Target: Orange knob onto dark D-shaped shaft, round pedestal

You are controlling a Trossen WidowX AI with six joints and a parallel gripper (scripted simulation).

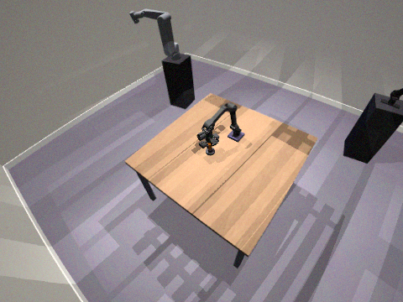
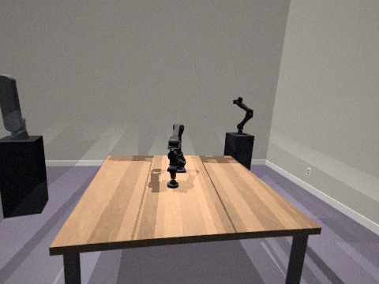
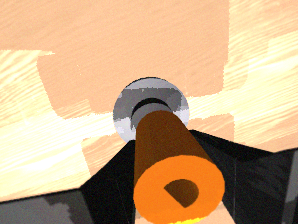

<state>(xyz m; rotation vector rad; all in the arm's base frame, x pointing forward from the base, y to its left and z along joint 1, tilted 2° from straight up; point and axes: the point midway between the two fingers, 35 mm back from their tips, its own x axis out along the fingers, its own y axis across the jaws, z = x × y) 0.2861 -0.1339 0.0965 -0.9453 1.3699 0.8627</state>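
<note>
My gripper is shut on the orange knob, with one finger on each side. The knob stands nearly upright over the round pedestal. In the wrist view the D-shaped hole shows in the knob's top face, its flat side toward the lower left. A grey round part of the pedestal shows just beyond the knob's lower end. The dark shaft is hidden behind the knob. I cannot tell whether the knob touches the shaft.
The pedestal stands on the wooden table. My arm's blue base plate is behind it. Other arms stand on black plinths off the table. Shadows cross the table top.
</note>
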